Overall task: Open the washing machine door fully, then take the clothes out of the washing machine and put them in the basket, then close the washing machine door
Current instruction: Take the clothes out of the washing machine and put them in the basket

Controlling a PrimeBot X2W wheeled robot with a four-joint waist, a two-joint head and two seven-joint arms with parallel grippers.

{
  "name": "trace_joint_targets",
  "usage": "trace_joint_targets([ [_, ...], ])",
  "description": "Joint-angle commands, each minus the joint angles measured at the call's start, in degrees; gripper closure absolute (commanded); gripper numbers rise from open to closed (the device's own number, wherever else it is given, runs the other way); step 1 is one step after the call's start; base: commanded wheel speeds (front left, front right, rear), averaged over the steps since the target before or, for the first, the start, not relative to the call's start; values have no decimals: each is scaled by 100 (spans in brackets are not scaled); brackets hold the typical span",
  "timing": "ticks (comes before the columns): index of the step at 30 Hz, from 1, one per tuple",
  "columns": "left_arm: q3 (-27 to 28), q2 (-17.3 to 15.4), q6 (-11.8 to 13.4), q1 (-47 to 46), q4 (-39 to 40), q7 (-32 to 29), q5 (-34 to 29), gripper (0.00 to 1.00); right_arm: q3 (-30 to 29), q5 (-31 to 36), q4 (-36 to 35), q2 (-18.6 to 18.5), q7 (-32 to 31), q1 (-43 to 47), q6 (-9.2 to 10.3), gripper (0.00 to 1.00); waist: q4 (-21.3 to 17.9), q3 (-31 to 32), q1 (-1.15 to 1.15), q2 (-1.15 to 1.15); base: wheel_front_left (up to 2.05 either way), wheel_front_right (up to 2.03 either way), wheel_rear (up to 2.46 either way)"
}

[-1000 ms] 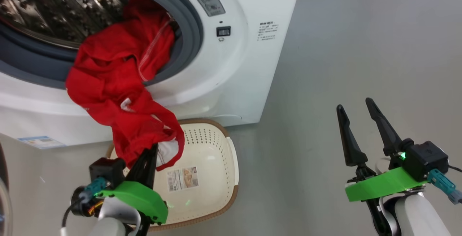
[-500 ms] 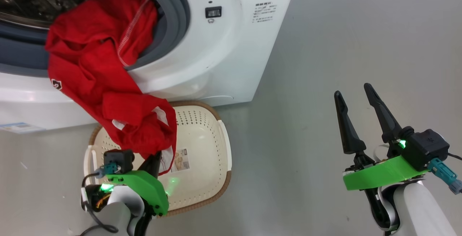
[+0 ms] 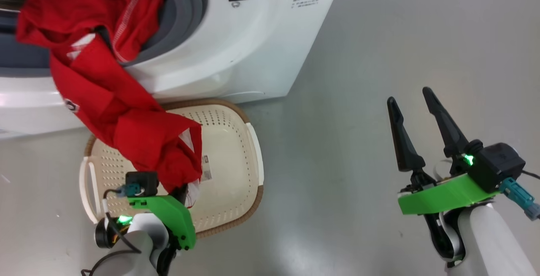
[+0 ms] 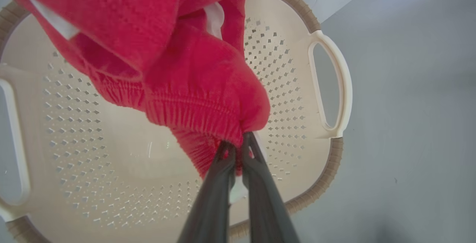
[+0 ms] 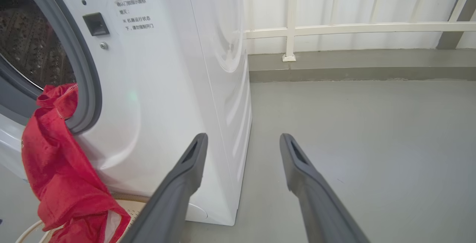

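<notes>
Head view: the clothes (image 3: 122,115) were seen as one long red garment hung out of the washing machine (image 3: 253,48). Its long axis was laid diagonally from the drum opening, over the front lip, down to the basket (image 3: 252,202) on the floor (image 3: 379,35). Its lower, elastic-gathered end was clamped between the closed fingers of the left end effector (image 4: 238,143), above the basket's inside. The right end effector (image 3: 408,94) was held well apart to the right, fingers spread, with nothing gripped.
</notes>
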State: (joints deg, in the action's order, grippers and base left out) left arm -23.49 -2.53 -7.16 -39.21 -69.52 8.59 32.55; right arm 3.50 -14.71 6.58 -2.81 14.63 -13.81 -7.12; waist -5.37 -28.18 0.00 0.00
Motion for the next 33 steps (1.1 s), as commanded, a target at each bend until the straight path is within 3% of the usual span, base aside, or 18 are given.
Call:
trace_joint_targets([
  [1,43,-81,-30,-61,-23,-39,86,100,154,-87,-166,-7,37,-123,-36,0,-65,-194,0,0,0,0,0],
  [18,-167,-214,2,-255,-356,-115,415,98,208,-116,-164,-7,37,-287,-36,0,-180,-523,0,0,0,0,0],
  [19,-162,-214,26,-262,-369,-122,426,77,208,-117,-156,-7,37,-290,-36,0,-178,-519,0,0,0,0,0],
  [20,-166,-217,47,-266,-380,-126,427,67,209,-116,-147,-7,37,-290,-36,0,-175,-512,0,0,0,0,0],
  [24,-189,-252,112,-279,-410,-200,431,50,213,-114,-110,-7,37,-288,-36,0,-157,-470,0,0,0,0,0],
  [26,-213,-277,126,-284,-419,-262,424,2,219,-127,-92,-7,37,-285,-36,0,-142,-440,0,0,0,0,0],
  [33,-335,-369,151,-340,-431,-154,336,0,244,-159,-16,-7,37,-259,-36,0,-72,-274,0,0,0,0,0],
])
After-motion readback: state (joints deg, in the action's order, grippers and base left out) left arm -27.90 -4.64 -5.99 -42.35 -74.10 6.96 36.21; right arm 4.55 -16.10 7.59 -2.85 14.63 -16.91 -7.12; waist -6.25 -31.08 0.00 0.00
